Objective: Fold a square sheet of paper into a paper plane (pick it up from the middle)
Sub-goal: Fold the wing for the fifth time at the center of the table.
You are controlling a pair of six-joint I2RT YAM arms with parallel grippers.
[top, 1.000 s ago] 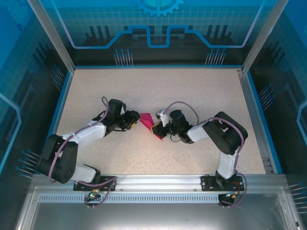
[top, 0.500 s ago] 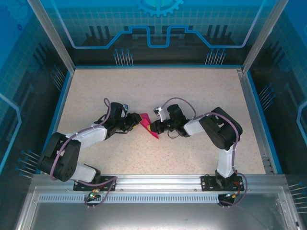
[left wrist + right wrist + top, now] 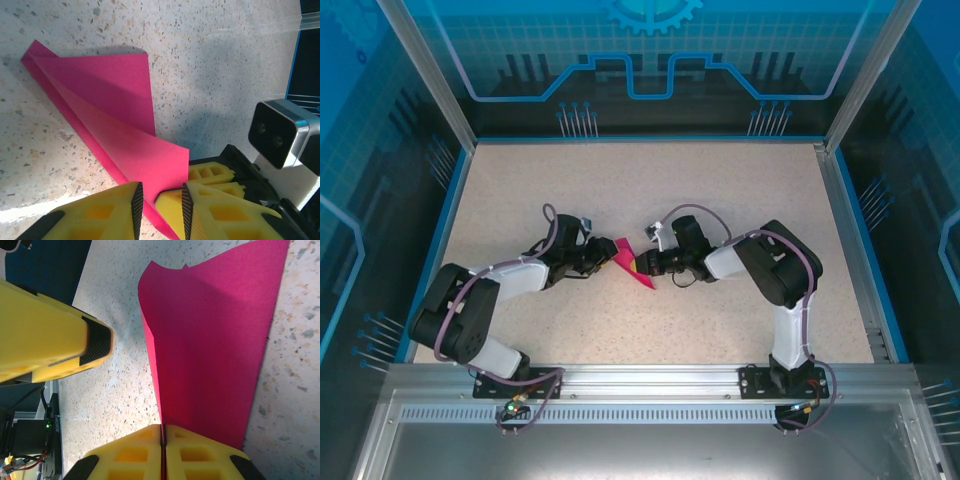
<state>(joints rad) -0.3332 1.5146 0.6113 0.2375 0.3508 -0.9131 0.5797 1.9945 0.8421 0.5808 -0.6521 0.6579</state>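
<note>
The magenta sheet of paper (image 3: 625, 254), already folded into a long pointed wedge, lies near the middle of the table (image 3: 740, 180), between the two arms. In the left wrist view its sharp tip points toward 10 o'clock and one flap curves up over the other, with a diagonal crease running down its length. The wide end sits toward 5 o'clock, where both sets of fingers meet it. The right gripper (image 3: 162, 434) comes in from the paper's 3 o'clock in the overhead view. Its yellow jaws are pressed together on the paper's edge, and this seems meant to anchor the layers and lift one flap, which stands up curved in the right wrist view. The left gripper (image 3: 160, 197) reaches in from 9 o'clock. Its jaws are narrowly apart and straddle the lower corner of the wedge without visibly clamping it. This looks like a handover or a second hold being set up, so that one side can pin the paper while the other turns the next fold. With the plane only partly formed, the risk is that the thin sheet slips or creases crookedly.
</note>
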